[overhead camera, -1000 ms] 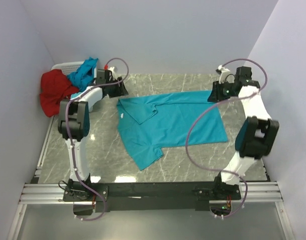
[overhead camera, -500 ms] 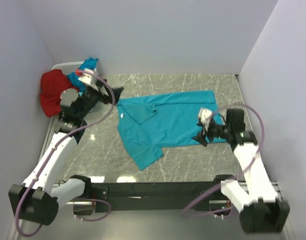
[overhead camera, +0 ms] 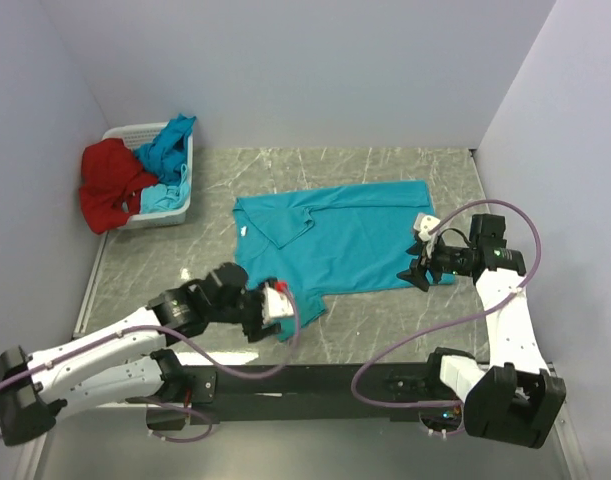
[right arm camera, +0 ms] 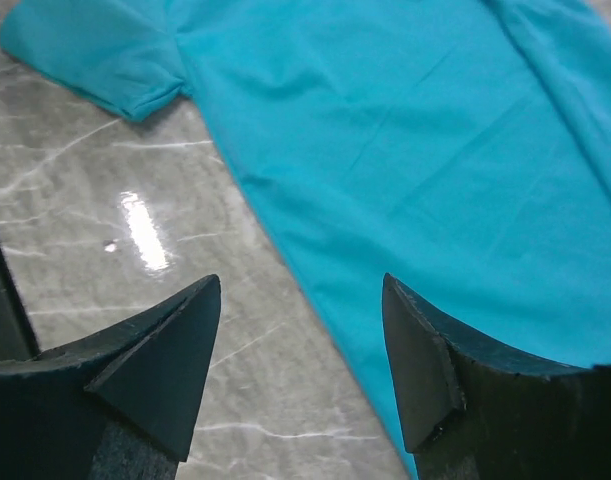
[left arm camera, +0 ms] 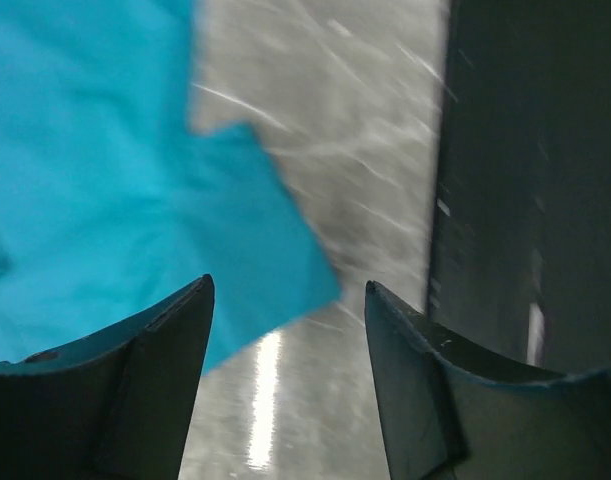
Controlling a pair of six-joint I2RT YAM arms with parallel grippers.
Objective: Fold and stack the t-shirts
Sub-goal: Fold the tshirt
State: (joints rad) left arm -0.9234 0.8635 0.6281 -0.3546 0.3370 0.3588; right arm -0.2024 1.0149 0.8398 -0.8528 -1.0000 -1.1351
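We see soft, bright, even light from overhead in the top view, with faint shadows and pale glare on the glossy desk [overhead camera: 360,318] toward the lower centre. The left wrist view is smeared: the turquoise t-shirt [left arm camera: 105,180] has soft edges, the marble veins streak, and a glare strip sits at bottom centre. The right wrist view is crisp, with a white glare spot at left and the right tool [right arm camera: 300,290] dark and underlit.

turquoise t-shirt [overhead camera: 355,240], red t-shirt [overhead camera: 110,185], white basket [overhead camera: 130,130], grey marbled table [overhead camera: 385,165]
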